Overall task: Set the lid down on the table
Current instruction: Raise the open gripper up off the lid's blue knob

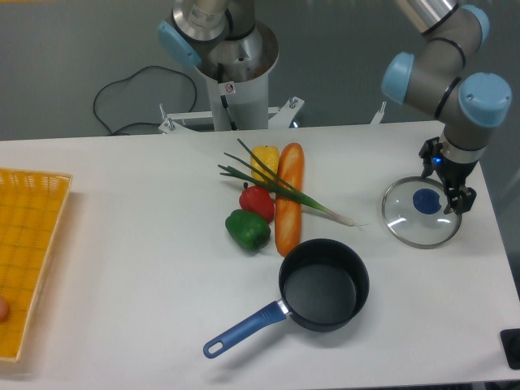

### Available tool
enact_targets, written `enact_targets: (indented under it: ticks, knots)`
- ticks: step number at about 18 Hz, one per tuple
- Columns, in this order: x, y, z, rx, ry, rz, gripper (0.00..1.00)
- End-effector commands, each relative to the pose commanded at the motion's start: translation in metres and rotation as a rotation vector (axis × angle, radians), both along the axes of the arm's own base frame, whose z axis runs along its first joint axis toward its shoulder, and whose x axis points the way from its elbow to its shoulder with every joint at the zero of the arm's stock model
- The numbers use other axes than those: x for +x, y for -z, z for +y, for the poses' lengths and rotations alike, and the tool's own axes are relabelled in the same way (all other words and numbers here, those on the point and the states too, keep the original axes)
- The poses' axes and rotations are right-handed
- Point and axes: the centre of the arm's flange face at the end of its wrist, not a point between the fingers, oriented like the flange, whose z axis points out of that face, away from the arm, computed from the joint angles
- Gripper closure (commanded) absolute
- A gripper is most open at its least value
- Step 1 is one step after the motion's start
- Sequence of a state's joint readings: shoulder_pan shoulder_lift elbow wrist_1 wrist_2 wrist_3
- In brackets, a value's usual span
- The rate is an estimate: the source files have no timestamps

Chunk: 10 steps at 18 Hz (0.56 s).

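The round glass lid [410, 221] with a metal rim and a blue knob [426, 200] lies flat on the white table [130, 244] at the right side. My gripper [452, 201] hangs just above the lid's right part, beside the knob and apart from it. Its fingers look spread, with nothing between them. The knob shows fully.
A dark saucepan [323, 284] with a blue handle sits in front of the lid. A baguette [288, 209], spring onion [286, 192], and yellow [264, 160], red [257, 201] and green [247, 229] peppers lie mid-table. A yellow woven tray [28, 252] is at the left edge.
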State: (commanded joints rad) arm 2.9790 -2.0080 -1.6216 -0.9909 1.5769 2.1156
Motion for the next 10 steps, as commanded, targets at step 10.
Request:
enact_targets:
  ticks: [10]
  knots:
    - [0.009,-0.038,0.035,-0.011,-0.014,0.063,0.0]
